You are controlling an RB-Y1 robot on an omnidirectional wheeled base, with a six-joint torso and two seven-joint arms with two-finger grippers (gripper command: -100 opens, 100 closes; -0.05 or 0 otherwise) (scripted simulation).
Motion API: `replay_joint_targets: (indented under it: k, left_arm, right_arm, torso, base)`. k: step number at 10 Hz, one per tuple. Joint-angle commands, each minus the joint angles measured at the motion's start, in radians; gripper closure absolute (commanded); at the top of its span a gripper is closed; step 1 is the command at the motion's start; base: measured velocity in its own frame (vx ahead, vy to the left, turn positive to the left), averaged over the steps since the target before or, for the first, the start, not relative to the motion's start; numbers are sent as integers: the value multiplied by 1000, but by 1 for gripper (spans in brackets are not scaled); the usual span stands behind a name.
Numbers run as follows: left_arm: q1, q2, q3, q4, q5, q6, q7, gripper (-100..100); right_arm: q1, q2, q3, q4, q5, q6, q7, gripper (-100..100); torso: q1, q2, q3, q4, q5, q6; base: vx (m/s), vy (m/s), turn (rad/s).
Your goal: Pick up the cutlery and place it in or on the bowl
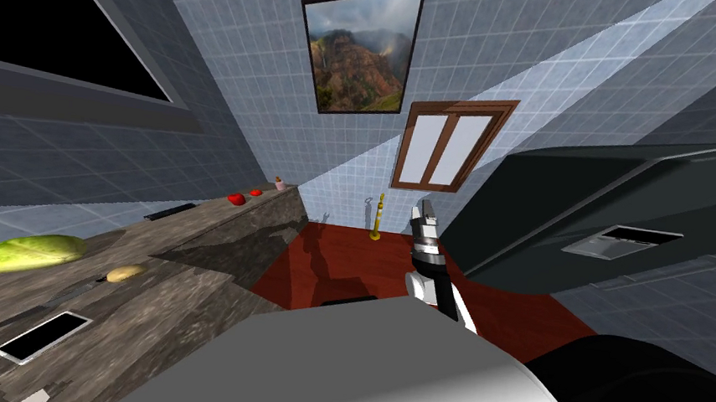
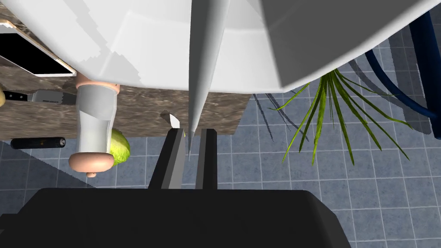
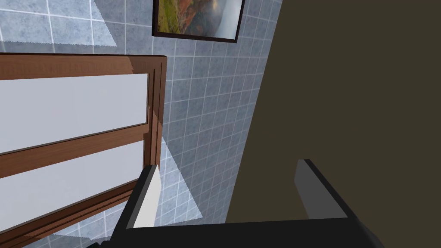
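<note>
Grey pointed cutlery (image 2: 202, 64) pinched in narrow left gripper (image 2: 192, 130), just off marbled bench (image 2: 142, 107) edge, right gripper (image 3: 228, 165) wide, away from bench

Your head camera looks steeply down, rolled: table (image 1: 171, 274) left, picture frame (image 1: 361, 47) far. The left end effector (image 2: 191, 130) camera looks down near the table's edge and shares the lettuce (image 1: 22, 253) with the head view. The right end effector (image 3: 227, 163) camera faces the frame and window (image 3: 73, 129), which your head view shares.
</note>
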Motion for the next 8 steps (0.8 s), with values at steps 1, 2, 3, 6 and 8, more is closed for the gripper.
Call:
replay_joint_targets:
  k: [1,2,3,6,8]
  left_arm:
    - [0,0,0,0,0,0,0,-100]
    - [0,0,0,0,0,0,0,-100]
    - [0,0,0,0,0,0,0,-100]
    - [1,-1,0,0,0,1,0,0]
    - [-12,32,8,-73,83,92,-96,-100]
  right_arm:
    - [0,0,0,0,0,0,0,0]
    - [0,0,0,0,0,0,0,0]
    - [0,0,0,0,0,0,0,0]
    - [0,0,0,0,0,0,0,0]
    - [0,0,0,0,0,0,0,0]
  torso:
    - [0,0,0,0,0,0]
    - [0,-6,-4,-2,0,1]
    - [0,-8,-5,-2,0,1]
    - [0,-10,-6,-3,0,1]
    - [1,-8,-5,-2,0,4]
  base:
    - [-19,0,6]
    - [-10,0,1]
    - [0,0,0]
    - [-1,0,4]
    - [-98,23,109]
